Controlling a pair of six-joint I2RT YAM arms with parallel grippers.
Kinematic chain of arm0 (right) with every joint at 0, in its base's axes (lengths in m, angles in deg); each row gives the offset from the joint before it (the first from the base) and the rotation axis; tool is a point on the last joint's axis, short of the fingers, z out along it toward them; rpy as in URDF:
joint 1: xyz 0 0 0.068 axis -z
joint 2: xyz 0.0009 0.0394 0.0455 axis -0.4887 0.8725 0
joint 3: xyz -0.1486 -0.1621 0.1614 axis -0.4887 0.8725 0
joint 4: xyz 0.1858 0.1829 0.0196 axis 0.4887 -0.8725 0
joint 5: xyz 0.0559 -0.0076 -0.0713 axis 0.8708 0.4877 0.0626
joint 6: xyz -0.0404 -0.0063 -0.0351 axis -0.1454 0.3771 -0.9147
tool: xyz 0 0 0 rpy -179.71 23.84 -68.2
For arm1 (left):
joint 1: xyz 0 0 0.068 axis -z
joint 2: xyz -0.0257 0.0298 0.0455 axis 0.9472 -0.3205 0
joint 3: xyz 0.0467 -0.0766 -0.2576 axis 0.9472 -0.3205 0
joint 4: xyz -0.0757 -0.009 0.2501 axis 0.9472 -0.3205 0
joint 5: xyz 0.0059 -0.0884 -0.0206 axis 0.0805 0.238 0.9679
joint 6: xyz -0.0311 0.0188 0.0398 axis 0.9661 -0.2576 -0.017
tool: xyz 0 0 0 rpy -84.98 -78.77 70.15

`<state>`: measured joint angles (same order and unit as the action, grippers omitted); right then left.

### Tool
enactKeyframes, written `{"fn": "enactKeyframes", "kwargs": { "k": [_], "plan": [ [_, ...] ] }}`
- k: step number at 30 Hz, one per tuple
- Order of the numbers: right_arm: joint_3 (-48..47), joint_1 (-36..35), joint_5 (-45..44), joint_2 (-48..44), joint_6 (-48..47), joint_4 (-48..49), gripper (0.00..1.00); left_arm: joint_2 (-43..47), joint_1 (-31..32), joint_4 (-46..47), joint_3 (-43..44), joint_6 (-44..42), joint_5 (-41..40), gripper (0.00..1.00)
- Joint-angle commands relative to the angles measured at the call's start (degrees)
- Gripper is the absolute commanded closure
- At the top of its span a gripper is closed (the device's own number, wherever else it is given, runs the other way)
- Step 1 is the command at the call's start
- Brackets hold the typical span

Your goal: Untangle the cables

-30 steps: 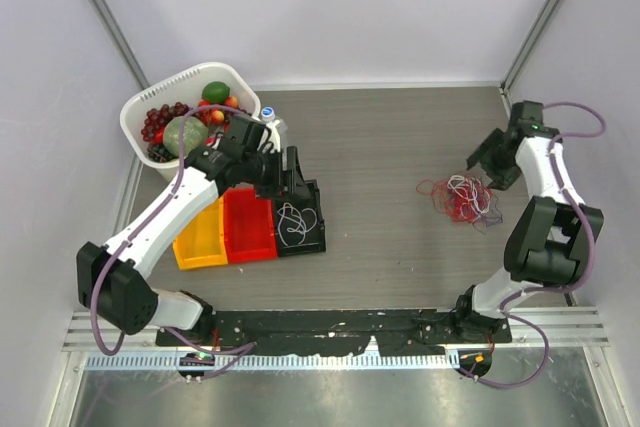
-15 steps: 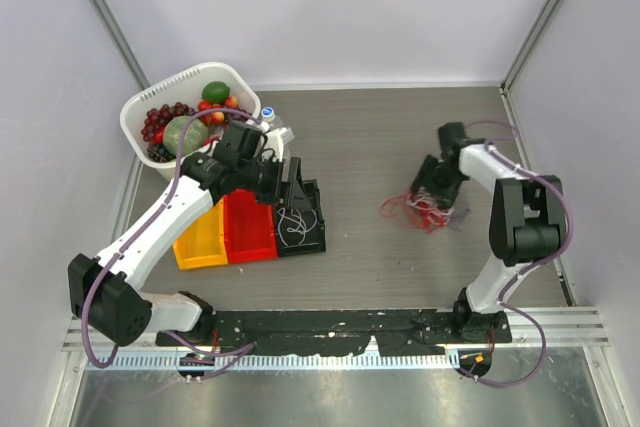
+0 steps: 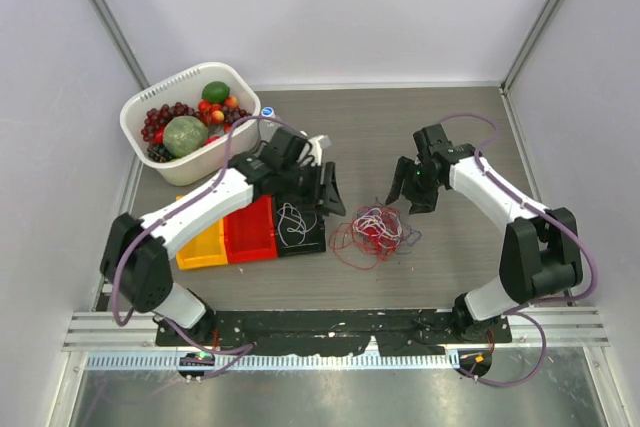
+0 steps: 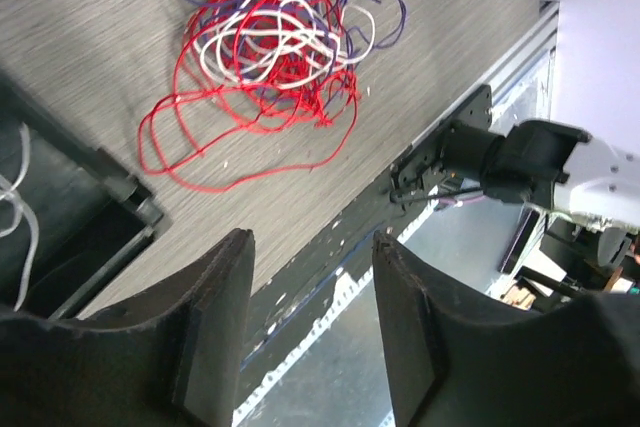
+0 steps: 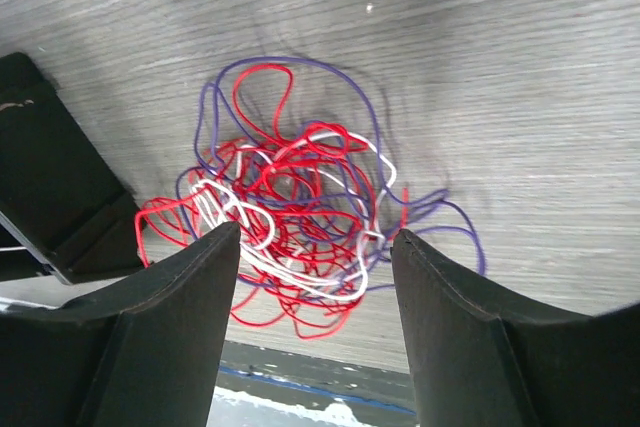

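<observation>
Looking down, we see the grey tabletop (image 3: 400, 117) with a white basket (image 3: 175, 77) of fruit at upper left and yellow, red and black bins (image 3: 250, 232) below it. The tangled red, white and purple cables (image 3: 375, 229) lie at centre, just right of the black bin. Our left hand (image 3: 322, 192) and right hand (image 3: 412, 192) are nearby, both spread and empty.

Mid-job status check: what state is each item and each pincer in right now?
Red, white and purple thin cables: tangled in one heap on the table, ungripped.
Left pincer: open, empty, beside the heap.
Right pincer: open, empty, over the heap.
Black plastic bin: upright, holding a loose white cable.
Red plastic bin: upright, visible part empty.
White slotted basket: upright, filled with fruit.
</observation>
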<state>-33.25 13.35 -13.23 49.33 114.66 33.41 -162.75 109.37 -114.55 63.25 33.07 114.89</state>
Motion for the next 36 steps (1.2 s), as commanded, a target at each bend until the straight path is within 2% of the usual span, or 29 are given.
{"fn": "enactKeyframes", "kwargs": {
  "k": [1, 6, 9, 12, 17, 21, 23, 25, 30, 36],
  "plan": [
    [-1.2, 0.17, -4.38, -5.37, -6.65, -4.9, 0.33, -7.25, 3.85, 5.64, 5.92, 8.06, -5.82, 0.48],
    [3.62, 0.26, -0.77, -11.77, -6.56, -2.89, 0.33, -16.66, 6.32, 3.09, 11.82, 12.99, -12.59, 0.46],
    [4.96, 0.26, -0.77, -13.37, -5.77, -3.22, 0.33, -20.27, 6.85, -1.12, 13.41, 13.69, -14.18, 0.45],
    [5.75, 0.17, -1.03, -14.34, -5.68, -4.19, 0.34, -22.29, 7.11, -1.04, 12.79, 13.26, -14.36, 0.48],
    [6.62, 0.17, -0.86, -15.74, -5.33, -5.87, 0.34, -24.76, 7.81, 2.02, 13.33, 12.55, -13.84, 0.57],
    [7.86, -0.01, -0.16, -15.75, -4.54, -6.13, 0.34, -25.64, 8.52, 5.2, 12.18, 12.73, -11.55, 0.77],
    [7.95, -0.09, 1.5, -15.48, -4.71, -5.87, 0.34, -25.21, 8.61, 4.94, 12.53, 11.94, -10.67, 0.92],
    [8.56, -0.18, 5.55, -16.18, -5.76, -3.86, 0.33, -23.37, 8.61, 4.93, 12.53, 11.59, -10.67, 0.99],
    [10.32, -0.53, 14.07, -15.92, -5.07, 1.68, 0.29, -16.77, 8.69, 8.18, 10.43, 11.49, -8.83, 1.0],
    [11.99, -2.64, 17.07, -15.48, -1.91, 9.06, 0.29, -12.12, 9.92, 16.96, 9.19, 17.64, -4.34, 1.0]
  ]
}}
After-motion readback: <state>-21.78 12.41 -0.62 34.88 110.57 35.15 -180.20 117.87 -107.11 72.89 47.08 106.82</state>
